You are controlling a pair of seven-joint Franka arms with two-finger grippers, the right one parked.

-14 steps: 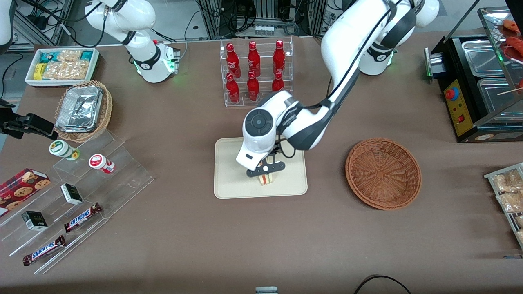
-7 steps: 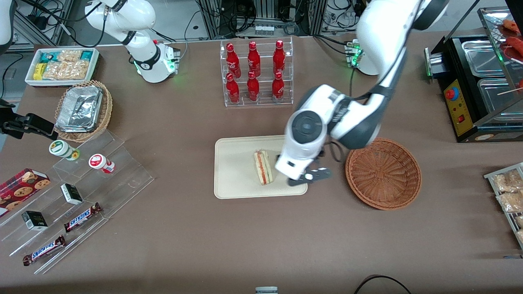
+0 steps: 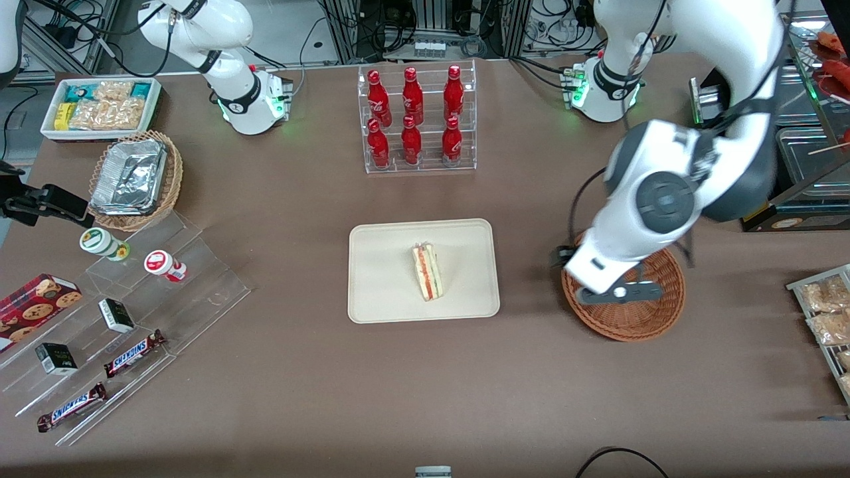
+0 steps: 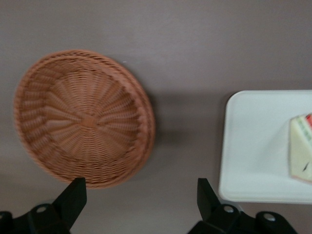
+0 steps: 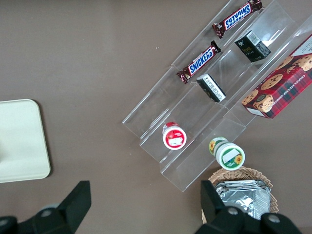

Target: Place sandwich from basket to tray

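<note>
A: Sandwich (image 3: 428, 272) sits on the tray (image 3: 378, 252), on its side with the red filling stripe showing, near the middle.

B: And the gripper (image 3: 617, 293)?

A: Up over the basket (image 3: 654, 322), well apart from the tray, fingers (image 4: 74, 196) spread wide with nothing between them. The basket looks empty.

B: So the job looks done. If it needed another pick?

A: I'd guess it's light and soft, easily squashed. Pinch gently across the two bread faces, near the thick end; the filling edge would likely smear or slip.
</note>
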